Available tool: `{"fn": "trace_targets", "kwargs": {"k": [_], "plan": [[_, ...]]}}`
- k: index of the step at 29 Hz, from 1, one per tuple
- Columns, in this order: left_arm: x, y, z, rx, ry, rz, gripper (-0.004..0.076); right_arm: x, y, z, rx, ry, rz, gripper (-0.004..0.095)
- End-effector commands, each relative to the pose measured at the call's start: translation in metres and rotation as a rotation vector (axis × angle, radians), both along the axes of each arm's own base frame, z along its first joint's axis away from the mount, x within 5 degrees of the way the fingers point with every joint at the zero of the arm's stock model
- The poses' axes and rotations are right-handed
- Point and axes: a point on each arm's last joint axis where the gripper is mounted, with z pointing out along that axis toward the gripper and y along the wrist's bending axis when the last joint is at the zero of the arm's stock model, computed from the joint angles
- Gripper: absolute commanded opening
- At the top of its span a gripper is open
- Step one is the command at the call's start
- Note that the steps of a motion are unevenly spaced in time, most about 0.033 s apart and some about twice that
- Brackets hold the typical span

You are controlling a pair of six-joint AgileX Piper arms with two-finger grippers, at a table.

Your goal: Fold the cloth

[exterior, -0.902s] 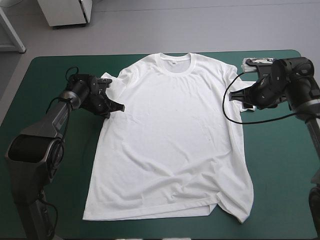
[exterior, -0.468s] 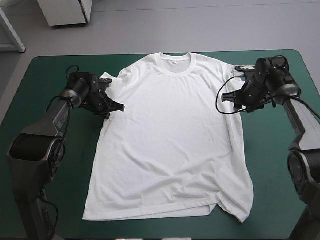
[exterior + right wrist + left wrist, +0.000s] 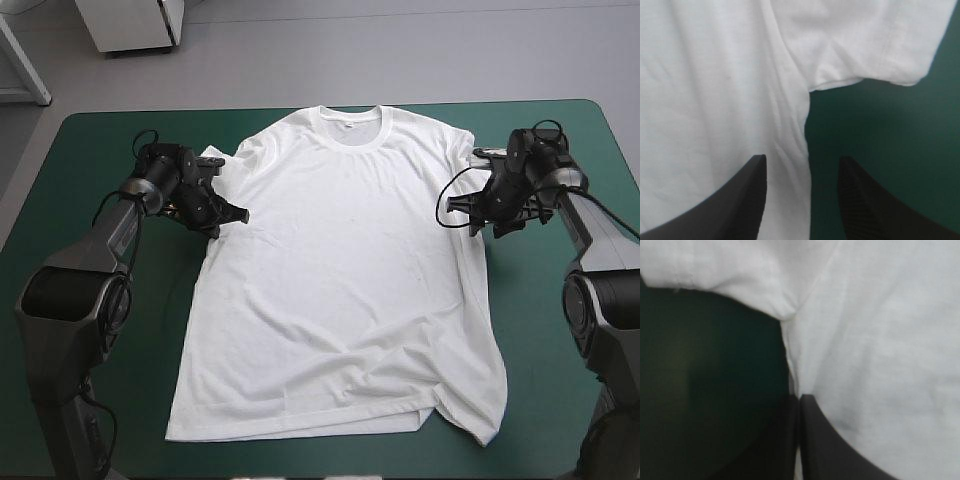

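Note:
The white T-shirt lies spread flat on the teal-green cover, collar toward the far edge. My left gripper sits at the shirt's left armpit, shut on the T-shirt's side edge, the fingers meeting just below the sleeve seam. My right gripper is at the right armpit, low over the cloth. Its two fingers stand open and straddle the shirt's side edge, one over the white cloth, the other over the cover, with the sleeve ahead.
The shirt's hem lies near the table's front edge, with a turned-up corner at the front right. Bare teal-green cover flanks the shirt on both sides.
The right arm has swung in from the right and lowered, bringing its gripper to the shirt's right armpit. The left gripper has stayed at the left armpit.

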Motion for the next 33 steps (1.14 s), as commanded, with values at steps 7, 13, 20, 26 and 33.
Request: {"fn": "trace_targets", "kwargs": {"k": [7,13,20,26,33], "plan": [[-0.004,-0.003,0.028,-0.031,-0.066,0.002,-0.0022,0.005,0.0,0.007,0.036,-0.037,-0.007,0.0423],[-0.003,-0.004,0.029,-0.045,-0.071,0.004,-0.0022,0.006,0.01,-0.006,0.046,0.015,0.018,0.0278],[-0.003,-0.006,0.029,-0.054,-0.073,-0.01,-0.0022,0.004,0.016,-0.007,-0.002,0.033,0.05,-0.0017],[-0.006,-0.005,0.04,-0.051,-0.095,-0.017,-0.0022,-0.004,0.013,0.02,-0.019,-0.026,0.047,-0.0016],[-0.017,-0.004,0.101,-0.062,-0.196,-0.047,-0.0022,-0.024,0.01,0.11,-0.012,-0.276,0.043,-0.0017]]}}
